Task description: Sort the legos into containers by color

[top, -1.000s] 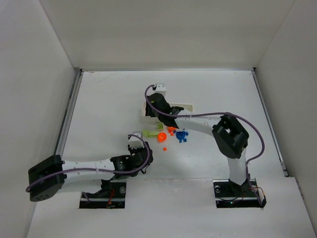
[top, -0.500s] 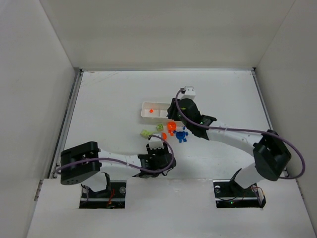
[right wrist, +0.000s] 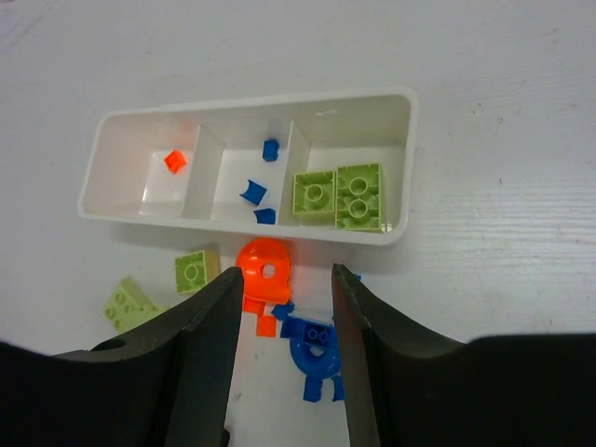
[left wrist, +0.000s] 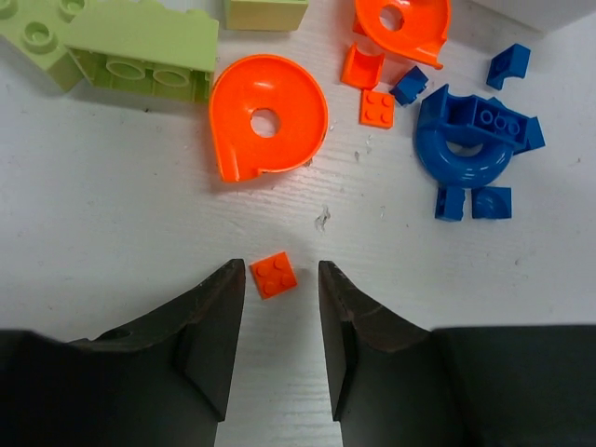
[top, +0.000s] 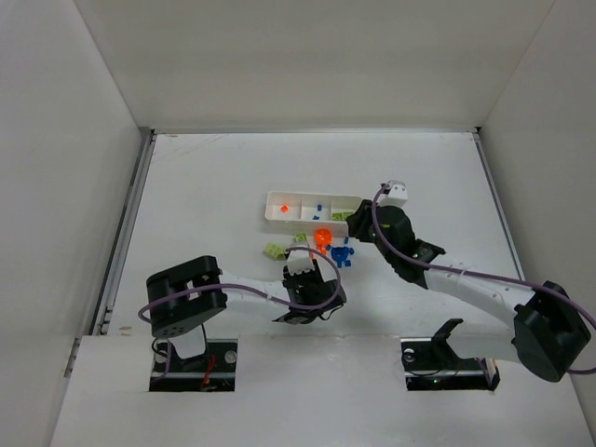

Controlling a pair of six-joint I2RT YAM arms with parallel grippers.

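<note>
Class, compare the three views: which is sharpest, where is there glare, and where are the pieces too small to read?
Left wrist: sharpest, studs on the small orange brick show clearly; the dark fingers lose detail. Right wrist: even light, faint sheen inside the white tray. Top external: the legos are mere coloured specks.

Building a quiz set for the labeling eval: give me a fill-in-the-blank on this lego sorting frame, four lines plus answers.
1. In the white tray, the middle compartment holds three ___ pieces.
2. The compartment with light-green bricks holds ___ of them.
3. The small square plate between the left gripper fingertips is ___.
4. The right gripper, holding nothing, has its jaws ___.
Answers: blue; two; orange; open.
</note>
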